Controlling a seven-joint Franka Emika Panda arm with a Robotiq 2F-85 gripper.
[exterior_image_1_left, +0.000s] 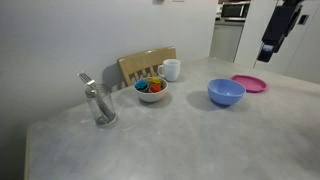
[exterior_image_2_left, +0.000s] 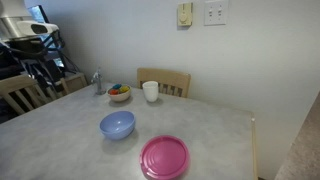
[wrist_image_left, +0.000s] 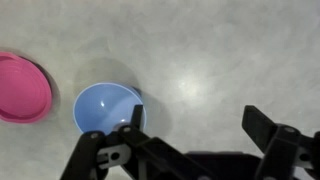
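while the tool (exterior_image_1_left: 268, 52) hung high over one edge of the bench (exterior_image_1_left: 180, 140), well above everything on it, the step in hand looked like the start of an approach, with nothing touched. its jaws stood as wide apart as they go and held nothing; in the wrist view the tool (wrist_image_left: 192, 125) showed only bare bench between its two fingers, and one finger overlapped the rim of the blue bowl (wrist_image_left: 105, 108) merely in the line of sight. that bowl was the thing nearest below it. it stood upright on the bench, near the pink plate (wrist_image_left: 22, 88) but apart from it, and well apart from the white bowl of coloured pieces (exterior_image_1_left: 151, 92), the white mug (exterior_image_1_left: 171, 70) and the glass jar of metal cutlery (exterior_image_1_left: 98, 103) that sat near the wooden chair back (exterior_image_1_left: 146, 65). in an exterior view the blue bowl (exterior_image_2_left: 117, 125) lay between the pink plate (exterior_image_2_left: 163, 157) and that farther group. a next move toward it would have called for a sideways shift and a long, straight descent, ending with one finger inside the rim and one outside, since the bowl seemed too wide to span whole. the bowl looked round, smooth, pale blue and empty, with a thin rim; it was judged light, probably plastic, and apt to slide or tip on the smooth bench if nudged.
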